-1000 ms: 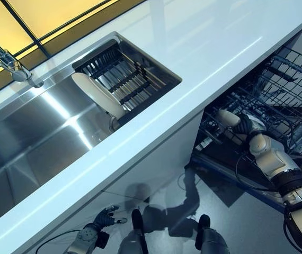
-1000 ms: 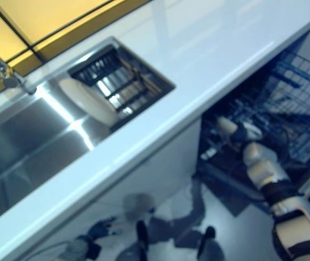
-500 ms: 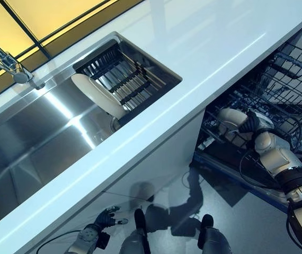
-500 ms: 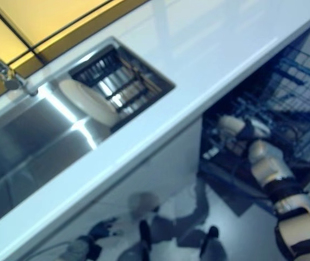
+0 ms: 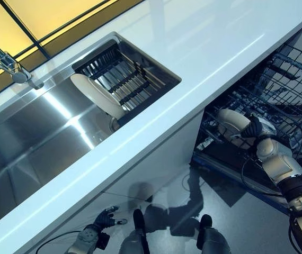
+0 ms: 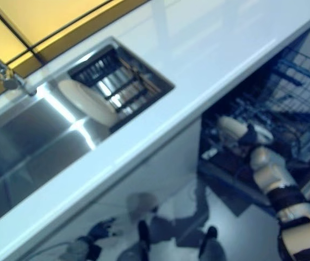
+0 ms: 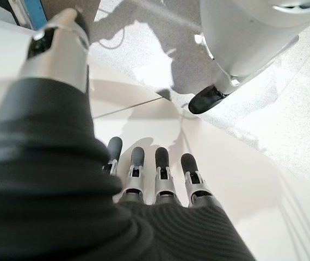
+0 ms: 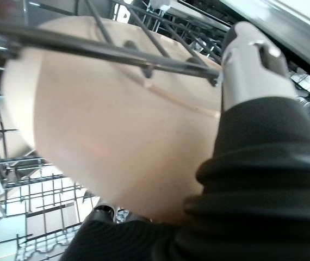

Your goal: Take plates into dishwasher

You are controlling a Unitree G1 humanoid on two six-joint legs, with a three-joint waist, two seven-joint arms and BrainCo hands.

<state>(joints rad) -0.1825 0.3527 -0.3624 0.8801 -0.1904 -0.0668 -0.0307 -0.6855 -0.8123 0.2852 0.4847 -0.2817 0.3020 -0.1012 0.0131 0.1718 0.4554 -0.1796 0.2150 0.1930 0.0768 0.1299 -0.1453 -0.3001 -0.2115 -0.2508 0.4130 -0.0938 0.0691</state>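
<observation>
Right wrist view, plate (image 8: 117, 130) let go by right hand (image 8: 253, 87), among rack wires (image 8: 117, 51)

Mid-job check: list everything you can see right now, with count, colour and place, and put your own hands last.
Plate in rack: one, cream, standing among the wires of the dishwasher rack.
Plate in sink: one, cream, leaning on edge against the drainer basket.
Drainer basket: one, dark with metal slats, at the sink's right end.
Sink: one, stainless steel, set in the counter.
Tap: one, chrome, behind the sink.
Counter: one, white, over the dishwasher.
Dishwasher rack: one, dark wire, pulled out below the counter.
Right hand: open beside the plate.
Left hand: hanging low over the floor, fingers relaxed, empty.
</observation>
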